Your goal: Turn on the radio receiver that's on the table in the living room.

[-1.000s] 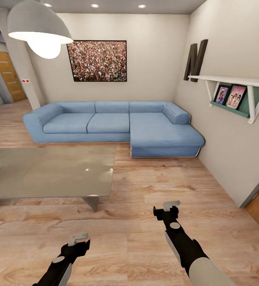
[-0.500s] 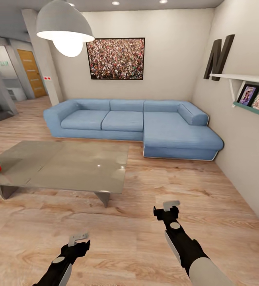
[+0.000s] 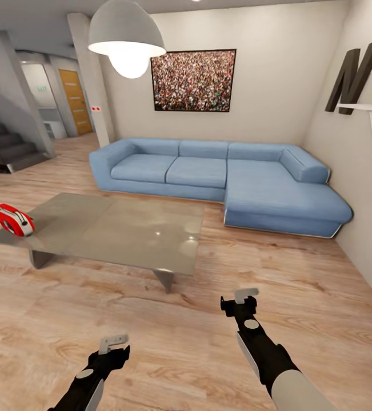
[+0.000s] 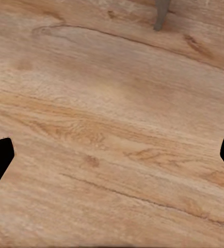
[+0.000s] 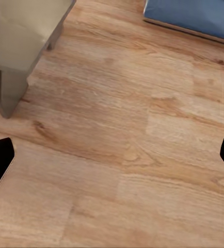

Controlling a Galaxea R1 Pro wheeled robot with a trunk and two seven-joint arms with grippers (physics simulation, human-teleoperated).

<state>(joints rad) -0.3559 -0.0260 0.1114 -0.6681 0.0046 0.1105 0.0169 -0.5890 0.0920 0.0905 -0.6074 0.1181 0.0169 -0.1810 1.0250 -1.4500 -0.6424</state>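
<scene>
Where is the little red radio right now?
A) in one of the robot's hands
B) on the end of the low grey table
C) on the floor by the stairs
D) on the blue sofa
B: the radio receiver sits on the far left end of the table, well away from both the left gripper and the right gripper, which hang over bare wood floor.

red radio receiver (image 3: 15,220) with white trim, glossy grey-beige table (image 3: 111,228), light-blue sofa (image 3: 220,182), light wood-grain floor (image 3: 168,337).
</scene>
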